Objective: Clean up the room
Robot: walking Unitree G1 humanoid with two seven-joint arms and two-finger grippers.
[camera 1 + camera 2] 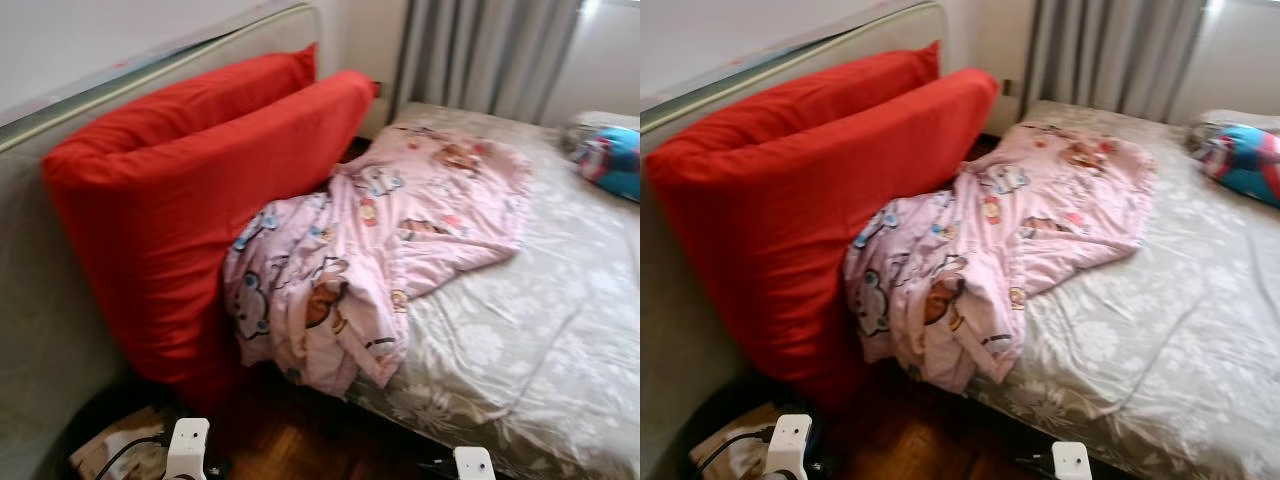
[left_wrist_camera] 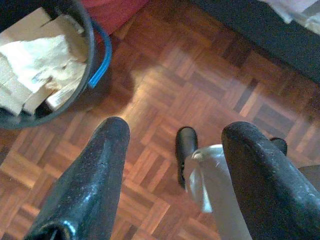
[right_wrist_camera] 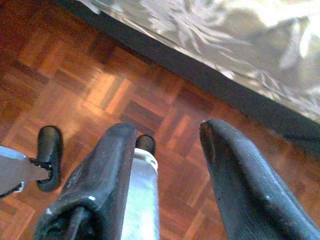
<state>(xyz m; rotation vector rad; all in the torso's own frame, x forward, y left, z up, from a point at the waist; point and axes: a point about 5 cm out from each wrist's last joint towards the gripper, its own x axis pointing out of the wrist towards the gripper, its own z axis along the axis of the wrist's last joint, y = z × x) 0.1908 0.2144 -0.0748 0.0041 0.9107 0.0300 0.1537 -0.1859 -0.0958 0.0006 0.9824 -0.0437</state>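
Observation:
A crumpled pink cartoon-print blanket (image 1: 370, 250) lies across the left end of the bed, one corner hanging over the side. One big red folded cushion leans against a grey mattress stood up against the wall, and the blanket touches the cushion. The bed's grey floral sheet (image 1: 540, 320) is wrinkled. My left gripper (image 2: 177, 130) hangs open above the parquet floor, near a black bucket (image 2: 95, 75). My right gripper (image 3: 167, 129) hangs open over the floor beside the bed's dark edge (image 3: 220, 85). Neither holds anything.
The black bucket with a blue handle holds crumpled paper and cardboard (image 2: 35, 60) and stands on the floor by the cushion. A blue and red soft item (image 1: 612, 160) lies at the bed's far right. Grey curtains (image 1: 480, 50) hang behind the bed.

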